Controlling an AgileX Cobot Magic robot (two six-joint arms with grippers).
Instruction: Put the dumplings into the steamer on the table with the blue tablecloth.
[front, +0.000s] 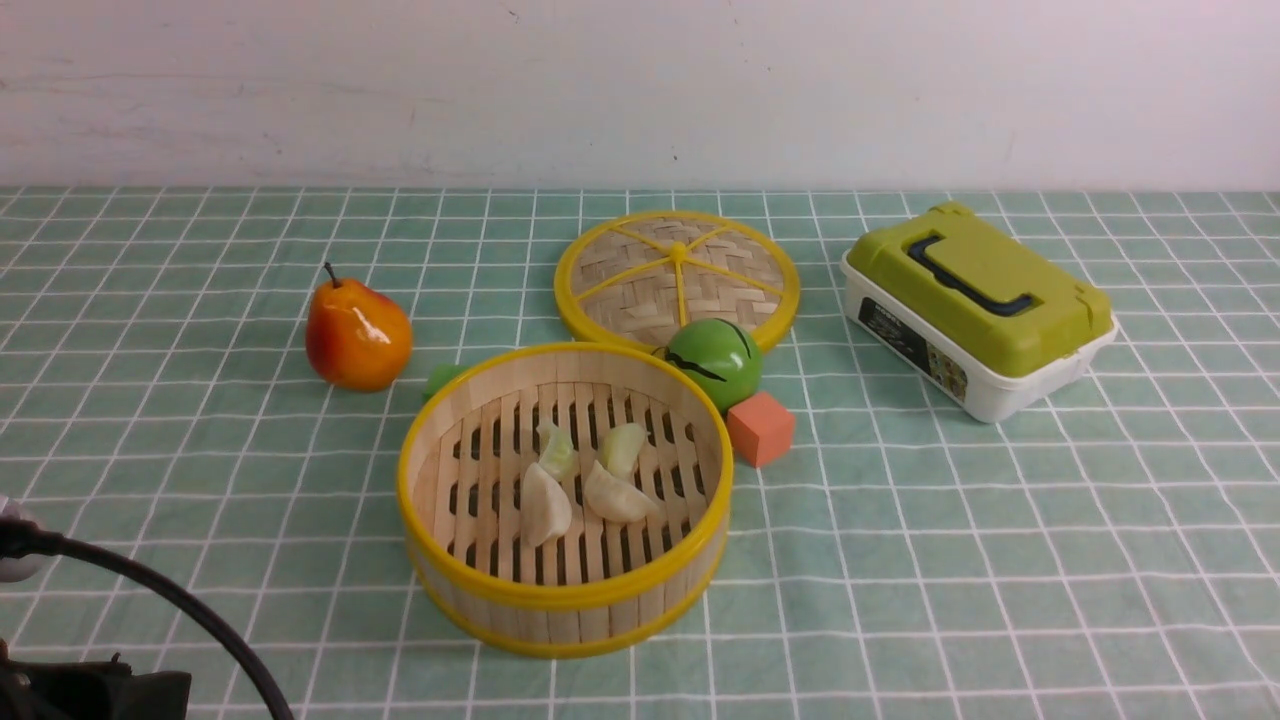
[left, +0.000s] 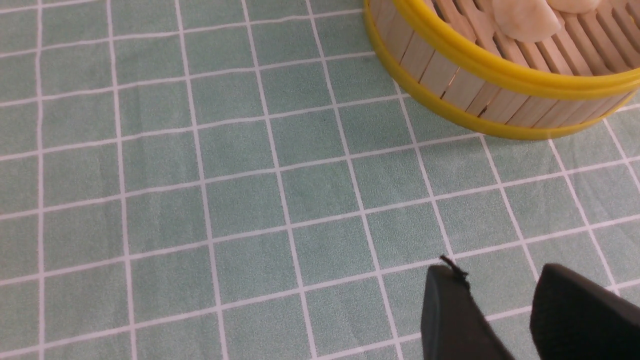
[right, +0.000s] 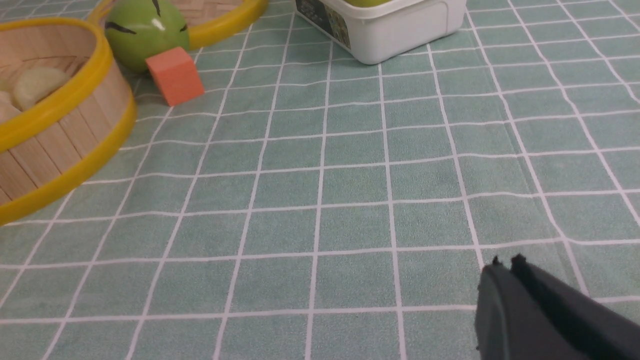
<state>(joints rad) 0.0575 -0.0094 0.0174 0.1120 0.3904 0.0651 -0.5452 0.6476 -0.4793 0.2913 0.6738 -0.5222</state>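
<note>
All four dumplings (front: 580, 475) lie inside the steamer (front: 565, 590) at the centre of the front view, two pale green ones toward the far side and two off-white ones nearer me, clustered on the slats with none showing on the cloth, so I judge the loading done and the step in hand to be a clean retreat. My left end effector (left: 500, 300) sits at the lower right of its wrist view with its two dark fingers parted and nothing between them, well above bare cloth and apart from the basket wall. My right end effector (right: 505, 265) shows at the lower right of its own view with its fingers pressed together, empty. To do this well I would lift away from the basket rather than sweep sideways, since its wall is light bamboo staves between smooth yellow hoops and a nudge could slide it on the counter (front: 1000, 560). The dumplings are crescent-shaped and pleated with a slightly glossy skin; the floor beneath them is slatted, with dark gaps. Behind the basket, toward the upper middle, the flat woven lid (front: 677, 275) lies on the counter, with a glossy green ball (front: 714, 362) and a matte orange cube (front: 761, 428) close beside the basket's right rim.
</note>
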